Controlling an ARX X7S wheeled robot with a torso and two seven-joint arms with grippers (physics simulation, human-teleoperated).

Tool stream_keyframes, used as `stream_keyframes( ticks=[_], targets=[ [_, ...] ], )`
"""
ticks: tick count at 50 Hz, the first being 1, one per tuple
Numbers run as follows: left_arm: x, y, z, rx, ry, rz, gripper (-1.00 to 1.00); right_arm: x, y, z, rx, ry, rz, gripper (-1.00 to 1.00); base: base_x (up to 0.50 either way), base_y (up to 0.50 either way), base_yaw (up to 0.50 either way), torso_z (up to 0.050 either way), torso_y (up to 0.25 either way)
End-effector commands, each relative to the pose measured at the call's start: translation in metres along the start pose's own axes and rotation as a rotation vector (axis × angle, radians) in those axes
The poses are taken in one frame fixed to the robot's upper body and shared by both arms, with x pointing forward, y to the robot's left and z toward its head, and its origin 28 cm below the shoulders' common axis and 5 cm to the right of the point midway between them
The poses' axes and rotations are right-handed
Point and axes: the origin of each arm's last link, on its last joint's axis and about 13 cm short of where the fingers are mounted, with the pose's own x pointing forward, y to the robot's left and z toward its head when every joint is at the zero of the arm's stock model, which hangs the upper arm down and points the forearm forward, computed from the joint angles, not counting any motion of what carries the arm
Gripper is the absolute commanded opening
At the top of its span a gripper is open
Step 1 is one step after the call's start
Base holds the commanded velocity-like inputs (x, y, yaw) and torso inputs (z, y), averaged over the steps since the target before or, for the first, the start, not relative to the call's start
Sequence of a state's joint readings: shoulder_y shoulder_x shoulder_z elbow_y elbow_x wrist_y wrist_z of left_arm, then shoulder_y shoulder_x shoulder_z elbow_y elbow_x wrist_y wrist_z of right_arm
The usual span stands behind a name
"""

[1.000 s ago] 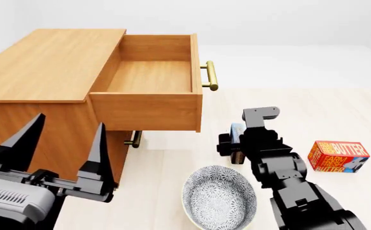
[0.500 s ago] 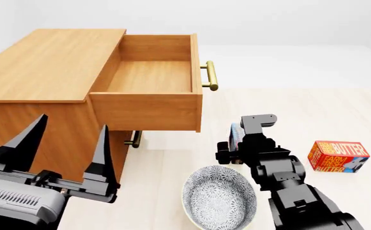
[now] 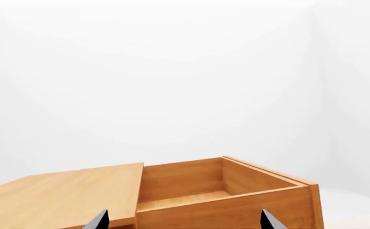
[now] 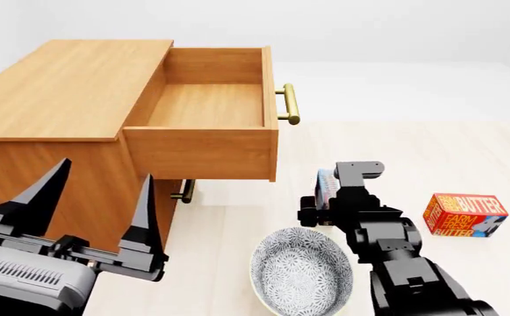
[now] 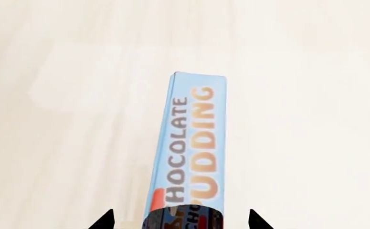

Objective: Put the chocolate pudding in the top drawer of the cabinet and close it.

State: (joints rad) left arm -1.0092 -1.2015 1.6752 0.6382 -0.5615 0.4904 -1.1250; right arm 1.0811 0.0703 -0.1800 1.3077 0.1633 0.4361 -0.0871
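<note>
Left gripper (image 4: 92, 207) hangs spread and empty before the cabinet (image 4: 57, 99), whose top drawer (image 4: 206, 108) stands pulled out. Right gripper (image 5: 179, 220) straddles the upright carton lettered "CHOCOLATE PUDDING" (image 5: 190, 148) on the floor; grip unconfirmed. Rightmost lies a "FARM FRESH BUTTER" box (image 4: 464, 214).

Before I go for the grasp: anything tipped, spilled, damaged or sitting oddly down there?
Nothing stands out. The thin light-blue chocolate pudding carton stands on edge between the right gripper's open fingertips. The wooden top drawer is open, the patterned bowl upright and the red-and-yellow butter box intact.
</note>
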Motion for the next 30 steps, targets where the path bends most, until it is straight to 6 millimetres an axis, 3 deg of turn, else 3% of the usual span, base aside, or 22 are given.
stream_keyframes(
  ticks=[1,2,17,30],
  targets=[
    [0.000,0.000,-0.001,-0.001,0.001,-0.002,1.00,0.000,0.000,0.000,-0.001,-0.016,-0.030,1.00,0.00,0.00,0.00,0.000,0.000],
    [0.000,0.000,-0.001,-0.001,0.001,-0.002,1.00,0.001,0.000,0.001,-0.007,-0.022,-0.048,-1.00,0.00,0.00,0.00,0.000,0.000],
    [-0.001,0.000,-0.002,-0.006,0.003,0.002,1.00,0.001,-0.004,0.012,-0.042,-0.197,-0.092,-1.00,0.00,0.00,0.00,0.000,0.000],
    [-0.001,0.000,-0.002,-0.014,0.004,0.004,1.00,-0.042,-0.007,0.019,-0.065,-0.430,-0.179,-1.00,0.00,0.00,0.00,0.000,0.000]
  ],
)
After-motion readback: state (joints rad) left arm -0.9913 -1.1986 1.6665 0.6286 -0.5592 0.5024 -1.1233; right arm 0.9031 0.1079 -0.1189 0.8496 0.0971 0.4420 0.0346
